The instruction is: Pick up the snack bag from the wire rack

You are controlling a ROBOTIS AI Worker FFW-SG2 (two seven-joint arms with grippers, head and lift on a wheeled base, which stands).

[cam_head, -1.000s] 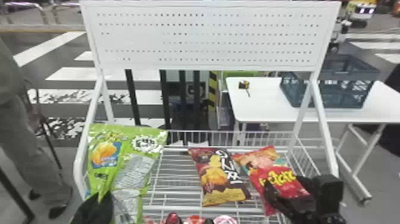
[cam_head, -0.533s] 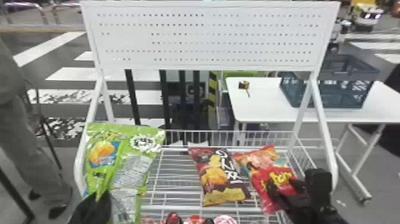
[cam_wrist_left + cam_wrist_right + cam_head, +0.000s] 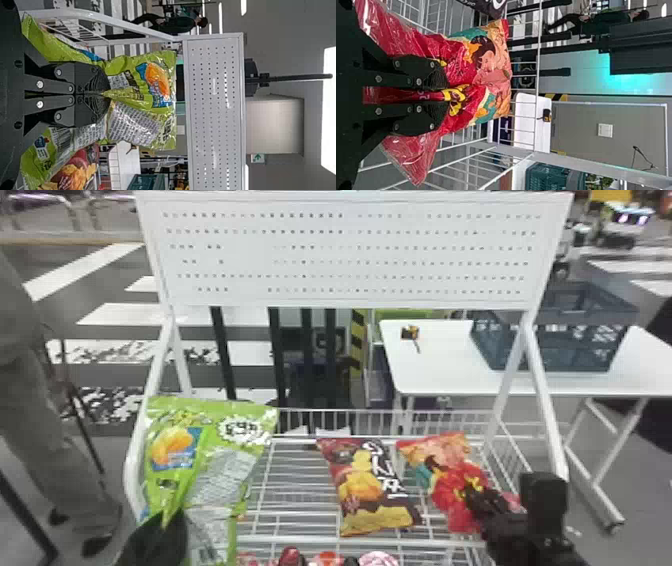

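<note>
In the head view, my left gripper (image 3: 169, 517) is at the green snack bag (image 3: 222, 475) on the rack's left side. The left wrist view has this gripper (image 3: 107, 94) shut on a pinched fold of the green bag (image 3: 136, 122), its fingertips together. On the right of the wire rack (image 3: 295, 490), my right gripper (image 3: 472, 492) is at the red snack bag (image 3: 450, 480). Seen from the right wrist, the gripper (image 3: 446, 94) is shut on a thick fold of the red bag (image 3: 484, 71), held between both fingers. A dark red and yellow snack bag (image 3: 370, 490) lies between them, untouched.
A white perforated panel (image 3: 350, 255) rises behind the rack between slanted posts. Behind at the right stands a white table (image 3: 435, 365) with a dark crate (image 3: 555, 340). More packages (image 3: 327, 559) show at the front edge.
The red bag's printed front has crumpled and folded in around my right gripper's fingers, which have closed on it. My left gripper and the green bag have shifted only slightly.
</note>
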